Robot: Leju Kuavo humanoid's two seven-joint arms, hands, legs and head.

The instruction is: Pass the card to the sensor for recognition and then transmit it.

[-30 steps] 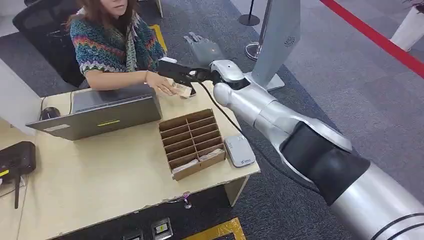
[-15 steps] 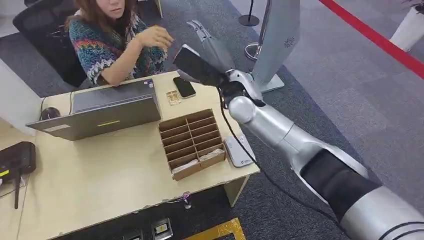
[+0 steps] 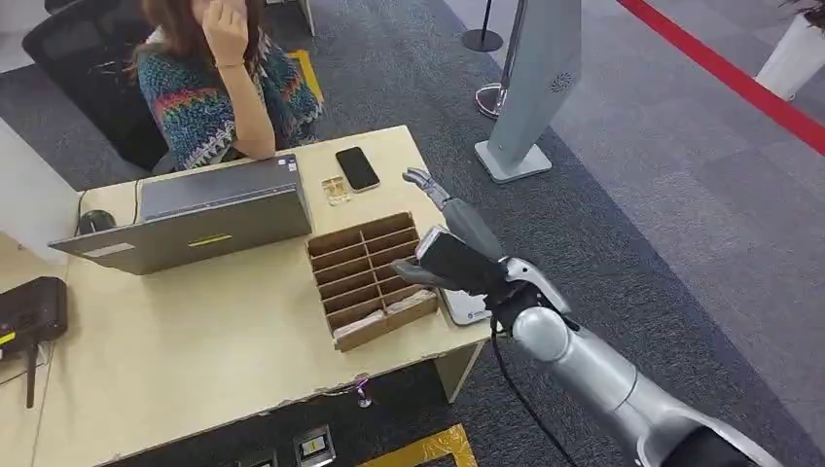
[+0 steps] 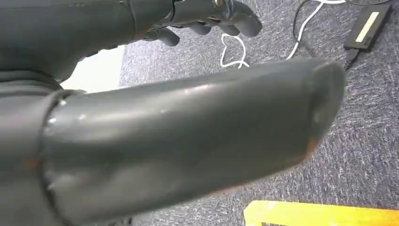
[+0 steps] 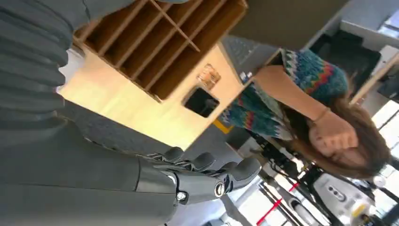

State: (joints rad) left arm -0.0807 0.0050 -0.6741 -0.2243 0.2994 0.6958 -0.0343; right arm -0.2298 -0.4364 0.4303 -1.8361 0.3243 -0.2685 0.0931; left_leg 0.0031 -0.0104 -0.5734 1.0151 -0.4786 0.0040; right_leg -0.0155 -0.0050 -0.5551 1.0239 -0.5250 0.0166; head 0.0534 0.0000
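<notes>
The small card [image 3: 337, 190] lies flat on the far side of the table, beside a black phone [image 3: 357, 168]; the right wrist view shows the card [image 5: 208, 75] and the phone [image 5: 201, 102] too. My right hand [image 3: 452, 243] hovers over the right end of the wooden slotted box [image 3: 375, 331], holding nothing, its fingers [image 5: 207, 174] stretched out and apart. The white flat sensor [image 3: 465, 309] lies by the table's right edge, partly hidden under that hand. My left hand [image 4: 207, 14] hangs over the grey carpet with nothing in it.
A person in a patterned sweater [image 3: 209, 92] sits behind the table [image 3: 195, 331], one hand raised to the head. A grey laptop [image 3: 195, 214] stands at the back left, a black device [image 3: 34, 306] at the left edge. A grey stand [image 3: 530, 88] rises to the right.
My right hand, which met the person's hand at the table's far edge, rose and pulled back over the box. The card now lies on the table; the person's hand went to the head.
</notes>
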